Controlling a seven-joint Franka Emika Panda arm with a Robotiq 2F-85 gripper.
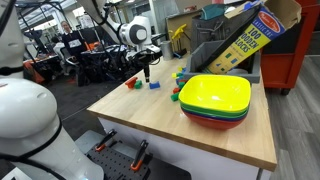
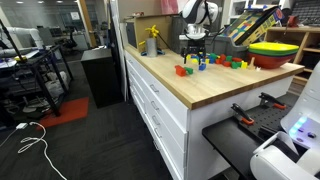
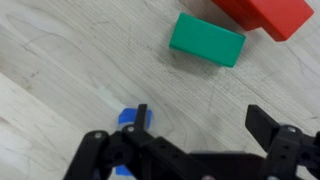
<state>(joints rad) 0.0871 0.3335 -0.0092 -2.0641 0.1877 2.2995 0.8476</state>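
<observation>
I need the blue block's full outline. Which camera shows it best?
An exterior view: the blue block lies whole on the table, beside the open end effector. The wrist view is closer, but a finger hides part of the block. In an exterior view it is a tiny blur.

The wooden worktop (image 1: 140, 118) carries a stack of bowls (image 1: 215, 102), yellow on top, and loose pieces: a blue block (image 3: 128, 117), green block (image 3: 207, 40), red block (image 3: 265, 14).

Arm (image 1: 110, 20) arched forward, tool (image 1: 146, 68) low and vertical, jaws wide apart.
</observation>
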